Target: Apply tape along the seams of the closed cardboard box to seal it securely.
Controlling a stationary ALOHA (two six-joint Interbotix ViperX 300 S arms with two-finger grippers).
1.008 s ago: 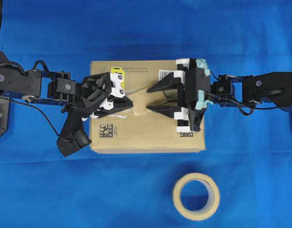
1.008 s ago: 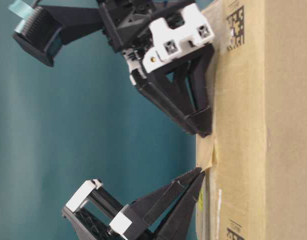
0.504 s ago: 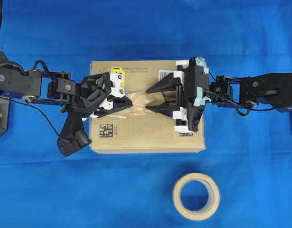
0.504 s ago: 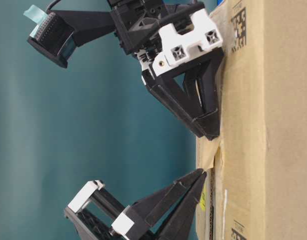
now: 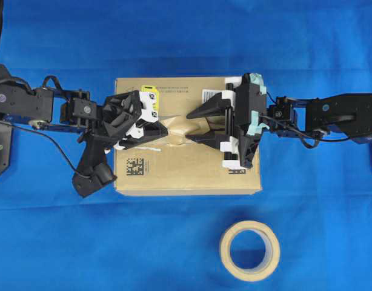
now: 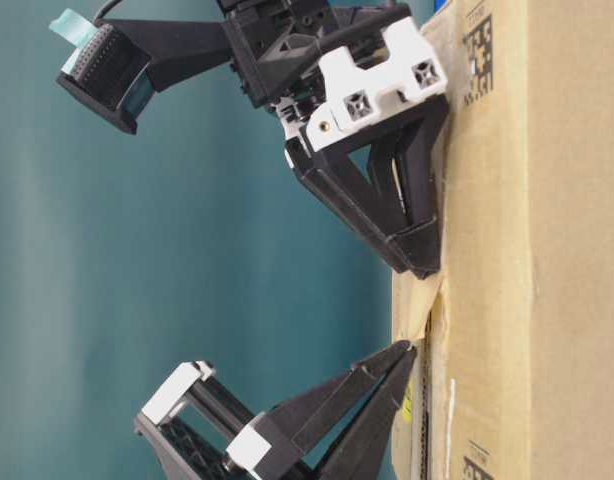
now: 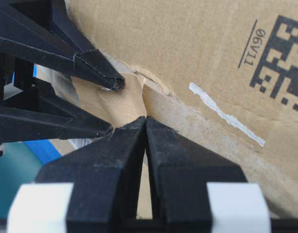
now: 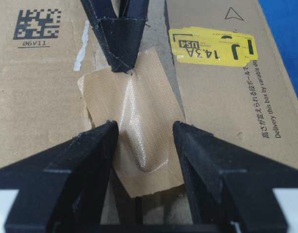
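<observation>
Bright blue cloth [image 5: 186, 36] covers the whole table, lightly creased.

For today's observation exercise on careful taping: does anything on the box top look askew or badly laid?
Yes. The tape sits skewed across the seams of the cardboard box and is not flat: a raised ridge runs down its middle between the right gripper fingers. The left gripper, shut, touches its far edge.

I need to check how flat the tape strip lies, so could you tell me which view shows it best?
The right wrist view: the tape lies in the middle of it, bulging mid-strip. Overhead it is small between the grippers; table-level shows only its lifted edge; the left wrist view shows part.
</observation>
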